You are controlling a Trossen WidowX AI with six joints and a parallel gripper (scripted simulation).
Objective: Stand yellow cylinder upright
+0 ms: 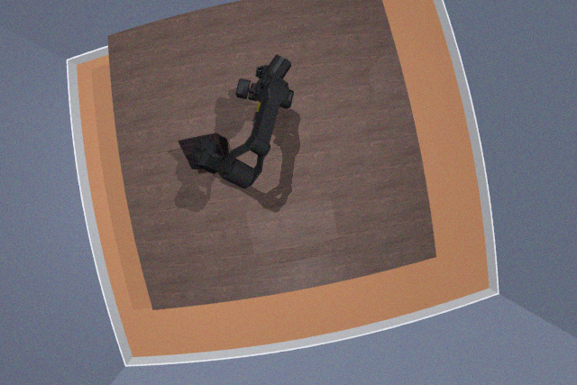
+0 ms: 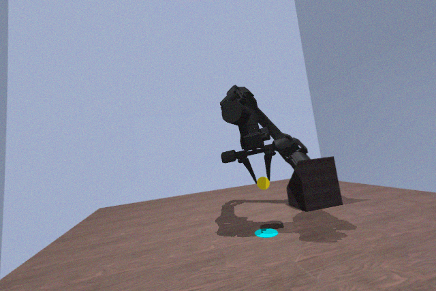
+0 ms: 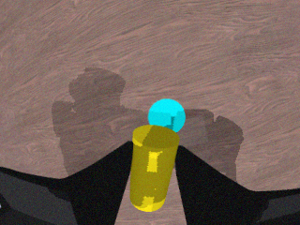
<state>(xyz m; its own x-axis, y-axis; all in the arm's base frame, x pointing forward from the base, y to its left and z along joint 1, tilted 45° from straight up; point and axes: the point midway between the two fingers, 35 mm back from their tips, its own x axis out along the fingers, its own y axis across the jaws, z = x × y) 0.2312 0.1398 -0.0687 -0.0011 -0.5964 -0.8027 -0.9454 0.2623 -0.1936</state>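
The yellow tall cylinder (image 1: 259,106) (image 2: 263,183) (image 3: 154,180) is held clear of the table, its long axis roughly level. In the exterior view only its round end shows, facing the camera. My gripper (image 2: 263,180) (image 3: 154,149) is shut on it, one fingertip on each side, and points down. The cyan circle (image 2: 266,233) (image 3: 167,109) lies flat on the table below; in the wrist view it shows just beyond the cylinder's near end, which covers a bit of its edge. In the top view the arm hides the circle, the fingertips and most of the cylinder.
The dark wooden table (image 1: 353,176) (image 2: 140,245) carries the arm's base (image 1: 202,150) (image 2: 320,183), right of the circle in the exterior view. Arm shadows fall around the circle and partly onto it. An orange area with a pale rim (image 1: 471,138) surrounds the table.
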